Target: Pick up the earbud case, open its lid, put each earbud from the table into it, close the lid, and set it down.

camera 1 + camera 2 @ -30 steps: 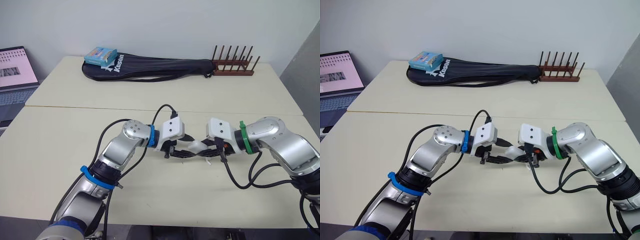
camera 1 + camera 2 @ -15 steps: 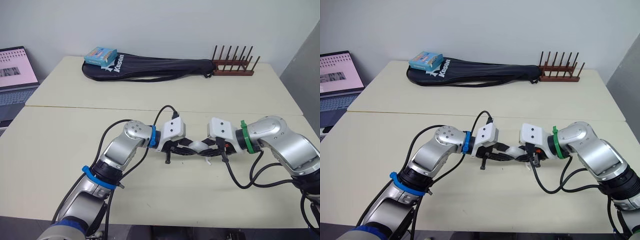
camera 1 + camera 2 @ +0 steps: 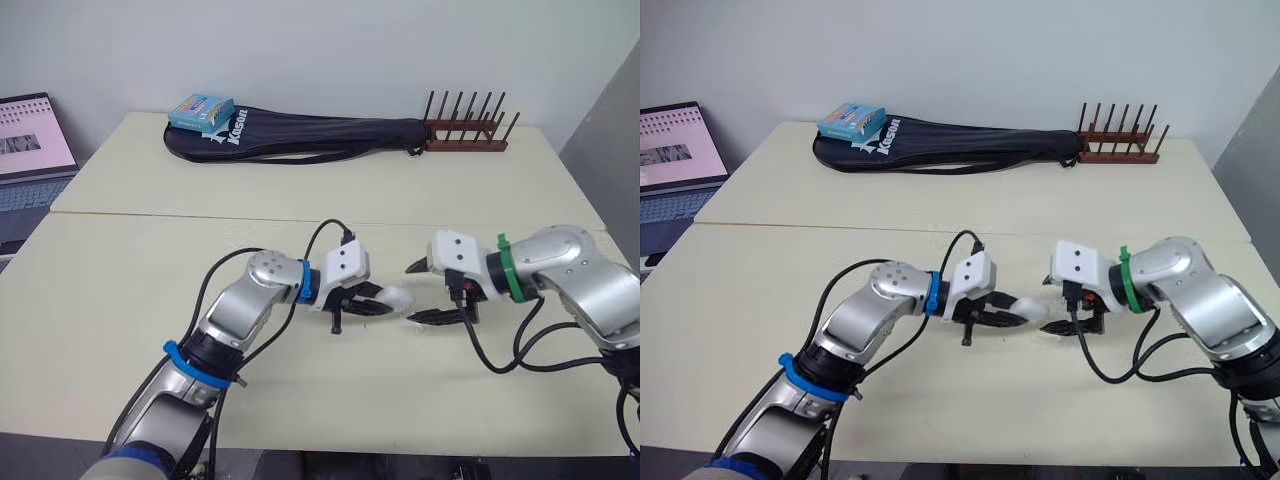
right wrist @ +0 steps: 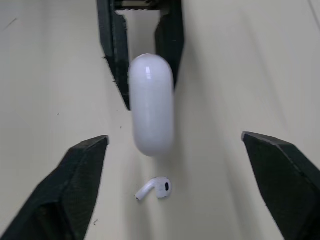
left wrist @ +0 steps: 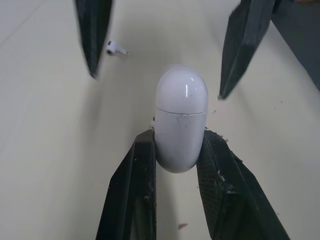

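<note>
The case (image 5: 181,117) is held by the left gripper (image 5: 177,145), which is clamped tight on its bottom end. Its lid is shut. The right gripper (image 4: 175,137) is spread wide just beside the case, not touching it. One earbud (image 4: 154,189) is seen on the table (image 3: 150,260), near the case.

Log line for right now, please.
left claw: shut on case | lid: closed | right claw: open, clear of case | earbud: on table
</note>
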